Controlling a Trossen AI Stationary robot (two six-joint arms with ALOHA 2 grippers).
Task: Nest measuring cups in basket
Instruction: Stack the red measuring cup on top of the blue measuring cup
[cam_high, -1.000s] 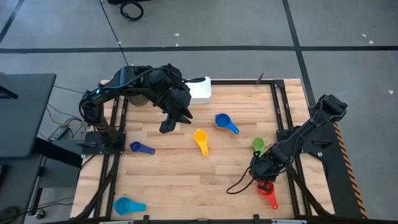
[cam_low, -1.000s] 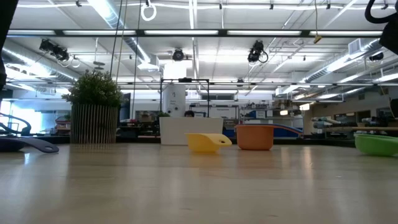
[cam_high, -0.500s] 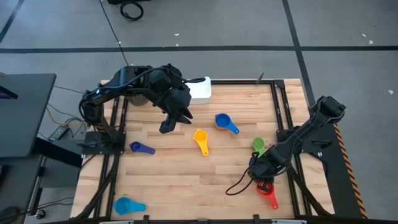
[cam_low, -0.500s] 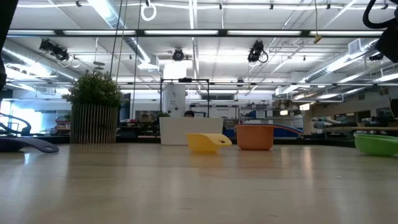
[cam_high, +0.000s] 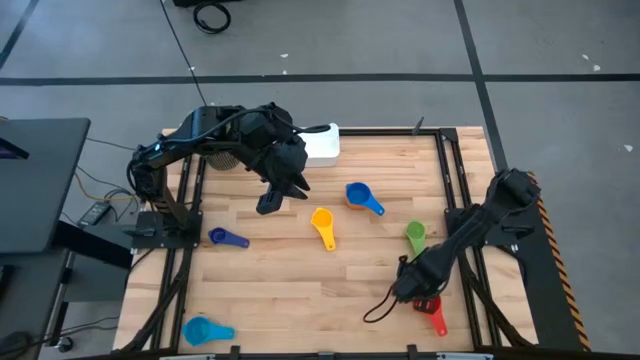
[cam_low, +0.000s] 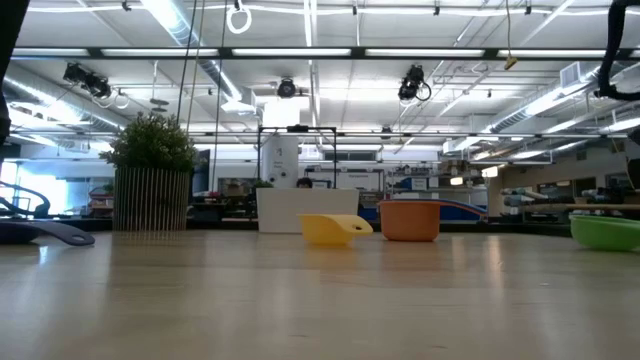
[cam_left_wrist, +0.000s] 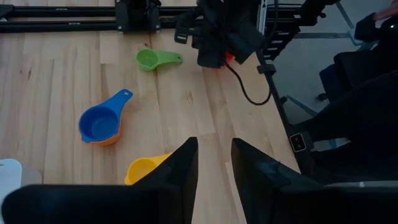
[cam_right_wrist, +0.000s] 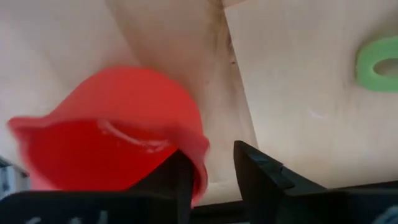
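The red measuring cup (cam_right_wrist: 112, 137) lies near the table's front right corner, with the right gripper (cam_high: 412, 288) low over its bowl; one dark finger (cam_right_wrist: 177, 180) presses against the rim, the other sits just outside it, and from here I cannot tell whether the cup is truly pinched or only straddled. Just beyond it rests the green cup (cam_high: 415, 234), close to the right rail. Toward the middle of the wooden table (cam_high: 300, 290) lie the yellow cup (cam_high: 322, 224) and, just past it, a blue cup (cam_high: 361, 196) nested in an orange one (cam_low: 409, 220). A small dark blue cup (cam_high: 226, 238) sits at the left side, and a light blue one (cam_high: 203, 330) at the front left corner. The white basket (cam_high: 322, 143) stands at the back edge, well apart from the red cup. The left gripper (cam_high: 270, 203) hangs above the table in front of the basket, its fingers (cam_left_wrist: 183, 165) narrowly parted around nothing. A potted plant (cam_low: 152, 170) stands at the back left.
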